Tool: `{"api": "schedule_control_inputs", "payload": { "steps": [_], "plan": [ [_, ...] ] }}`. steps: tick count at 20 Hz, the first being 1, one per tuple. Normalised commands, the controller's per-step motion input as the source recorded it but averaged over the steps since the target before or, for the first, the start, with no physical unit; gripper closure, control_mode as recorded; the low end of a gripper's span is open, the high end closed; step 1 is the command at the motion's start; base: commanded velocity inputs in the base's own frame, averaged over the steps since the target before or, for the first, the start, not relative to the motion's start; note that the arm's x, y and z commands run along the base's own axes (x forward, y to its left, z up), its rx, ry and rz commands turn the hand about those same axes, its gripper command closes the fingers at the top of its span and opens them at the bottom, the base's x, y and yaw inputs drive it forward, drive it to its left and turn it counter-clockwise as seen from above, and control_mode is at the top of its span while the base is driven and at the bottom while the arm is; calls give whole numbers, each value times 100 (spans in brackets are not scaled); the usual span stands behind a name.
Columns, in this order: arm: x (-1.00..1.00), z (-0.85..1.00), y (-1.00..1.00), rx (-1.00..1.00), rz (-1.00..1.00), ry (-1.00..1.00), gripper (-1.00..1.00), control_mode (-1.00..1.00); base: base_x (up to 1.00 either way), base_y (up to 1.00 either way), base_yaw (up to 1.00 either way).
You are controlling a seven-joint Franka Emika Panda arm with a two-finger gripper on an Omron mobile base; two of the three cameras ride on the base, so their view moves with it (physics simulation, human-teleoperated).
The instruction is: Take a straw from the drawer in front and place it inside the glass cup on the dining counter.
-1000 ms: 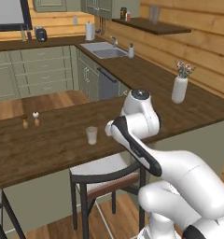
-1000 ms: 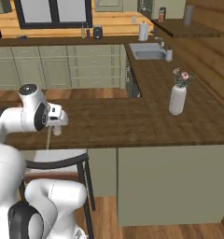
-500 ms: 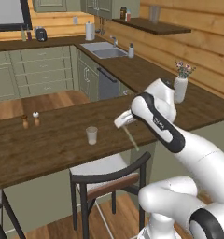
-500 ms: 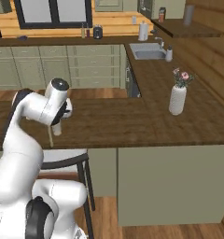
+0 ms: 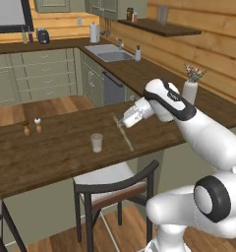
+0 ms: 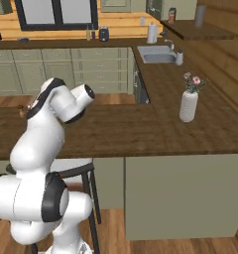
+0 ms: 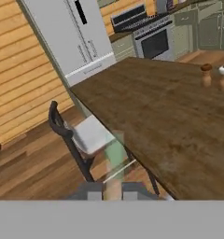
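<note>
Over the dark wood desk (image 5: 51, 157), the pincer (image 5: 124, 121) is clamped shut on the straw (image 5: 124, 134), which slants down from its tips toward 5 o'clock in the left base view. Glass cup (image 5: 96, 142) stands upright on the desk at roughly 8 o'clock from the pincer, near but apart. Hand view shows the straw (image 7: 115, 161) rising pale between the fingertips (image 7: 95, 190).
</note>
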Motion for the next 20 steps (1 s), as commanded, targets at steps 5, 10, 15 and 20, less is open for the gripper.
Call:
{"api": "schedule_control_inputs", "payload": {
  "steps": [5, 10, 15, 20],
  "plan": [
    [24, 27, 27, 32, 28, -5, 100, -100, 0, 0, 0],
    [20, 3, 7, 28, 15, -12, 100, -100, 0, 0, 0],
    [52, 0, 6, 16, 8, -4, 100, -100, 0, 0, 0],
    [58, 0, 19, 3, 1, 0, 100, -100, 0, 0, 0]
  ]
}}
